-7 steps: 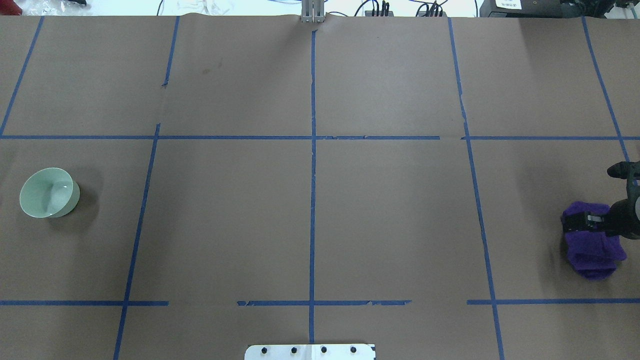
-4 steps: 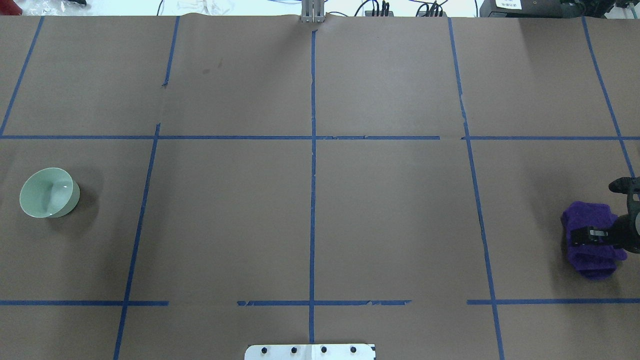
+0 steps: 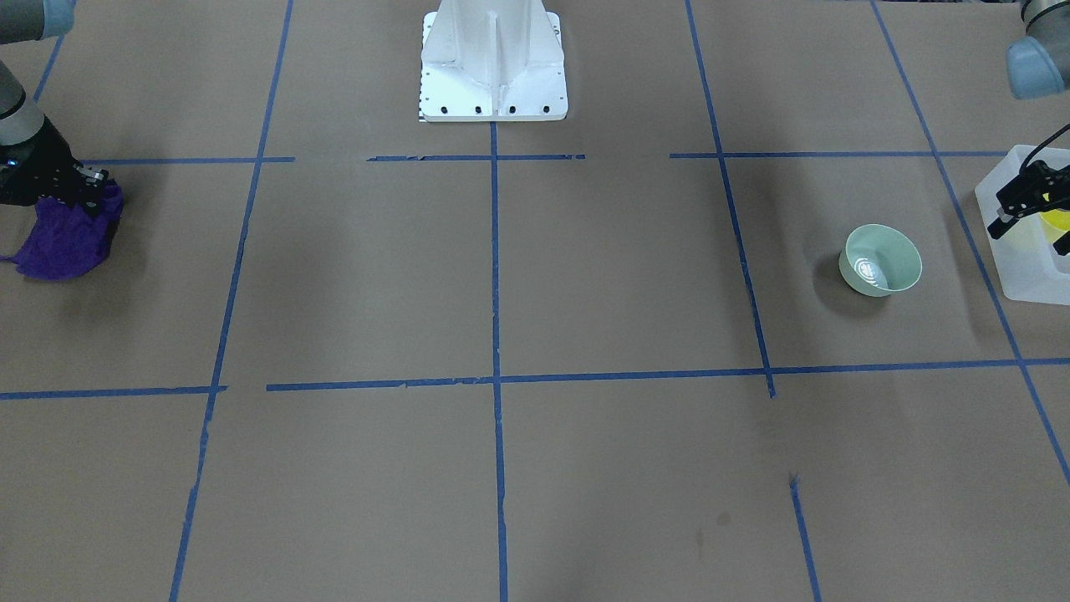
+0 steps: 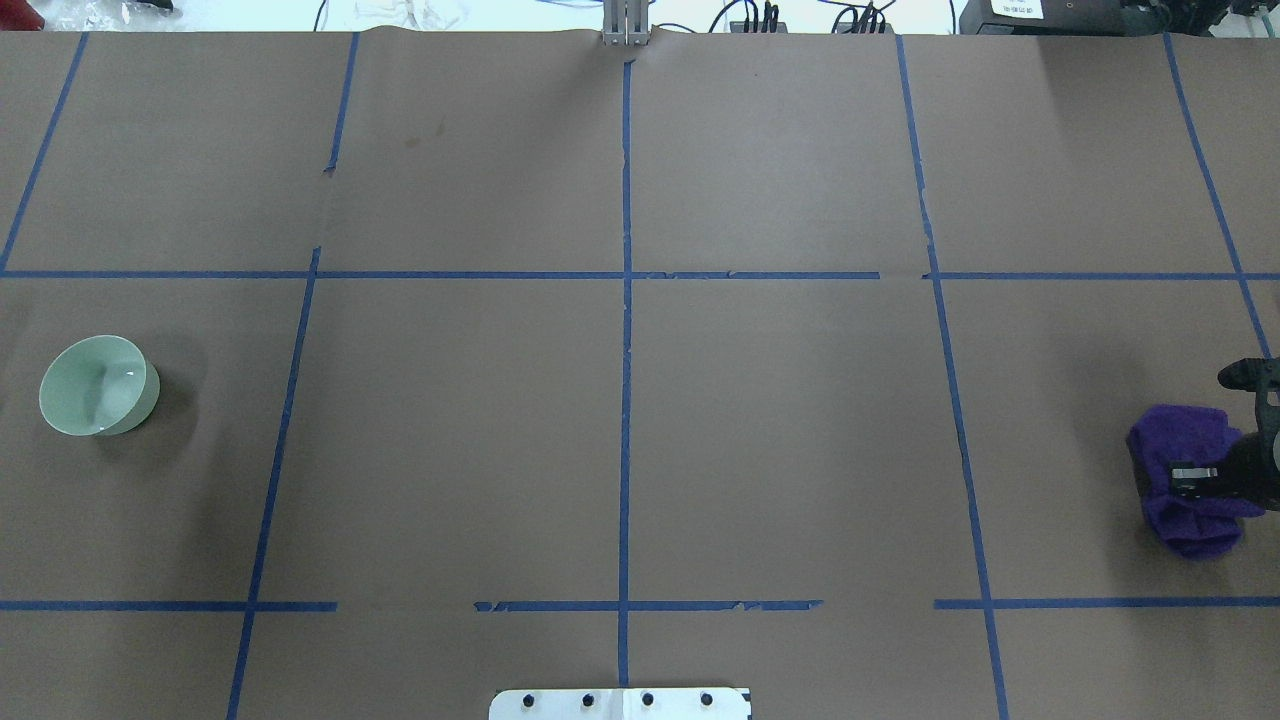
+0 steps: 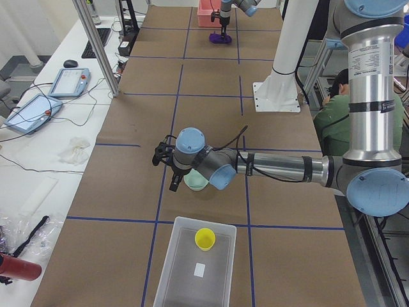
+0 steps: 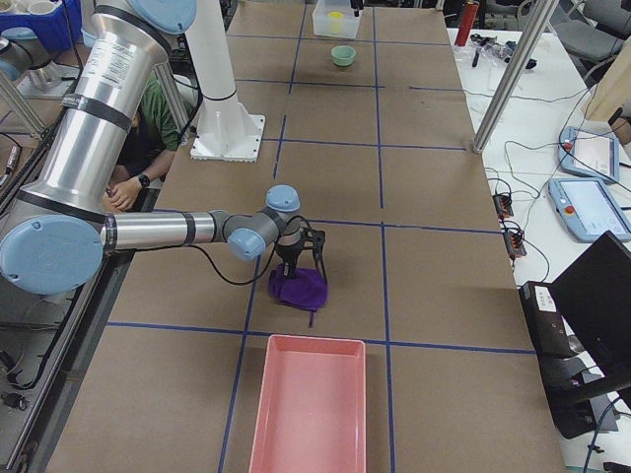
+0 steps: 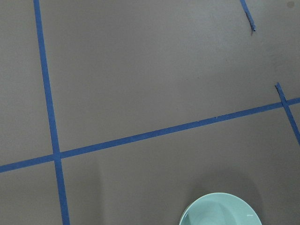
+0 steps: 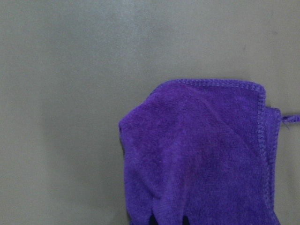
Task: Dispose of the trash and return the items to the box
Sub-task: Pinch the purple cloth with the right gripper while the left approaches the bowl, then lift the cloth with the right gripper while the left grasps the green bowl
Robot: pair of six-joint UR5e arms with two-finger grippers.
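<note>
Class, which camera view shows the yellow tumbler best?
Exterior left: the yellow tumbler stands fully visible inside the bin. Front-facing shows a sliver behind the left tool; exterior right, a tiny speck; overhead and wrist views miss it.

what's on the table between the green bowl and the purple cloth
Only bare brown paper crossed by blue tape lines. The overhead view shows the whole stretch from the green bowl to the purple cloth.

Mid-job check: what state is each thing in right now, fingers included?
bowl: upright, empty, on the table.
box: lidless.
tumbler: upright inside the box.
right gripper: fingers closing on the purple cloth.
purple cloth: bunched.
left gripper: fingers open, empty.
pink tray: empty.
</note>
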